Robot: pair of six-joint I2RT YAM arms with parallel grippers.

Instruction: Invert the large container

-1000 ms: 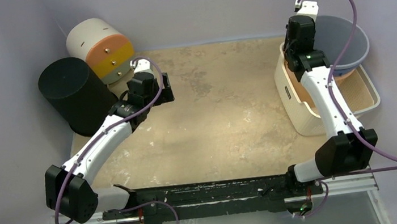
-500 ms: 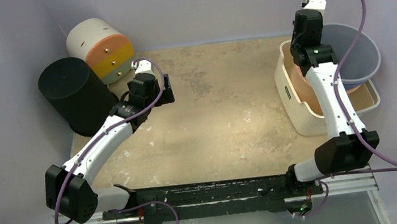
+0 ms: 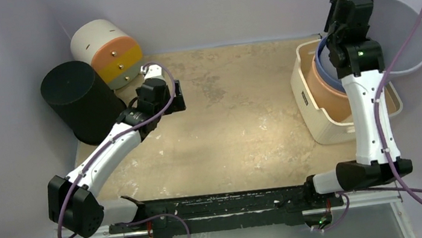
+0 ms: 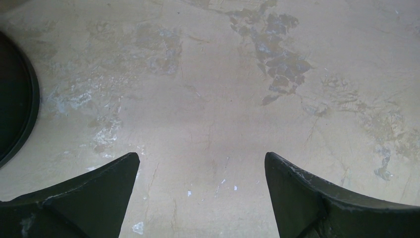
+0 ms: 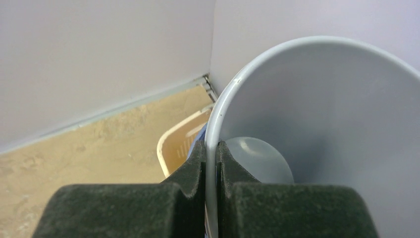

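The large grey-blue container (image 3: 405,29) is lifted and tilted on its side at the far right, its mouth facing the camera. My right gripper (image 3: 334,36) is shut on its rim. In the right wrist view the gripper (image 5: 212,148) pinches the thin grey rim, with the container's inside (image 5: 327,114) to the right. Below stands a cream bin (image 3: 310,104) holding a tan container (image 3: 329,89) with a blue rim above it. My left gripper (image 3: 180,93) is open and empty over the bare table (image 4: 201,161).
A black cylinder (image 3: 75,99) and a white-and-orange cylinder (image 3: 106,50) stand at the back left, close to my left arm. The black one shows at the left edge of the left wrist view (image 4: 15,99). Walls enclose the table on three sides.
My right arm has risen and swung right, lifting the grey container out of the cream bin and tipping it onto its side. The left arm has not moved.
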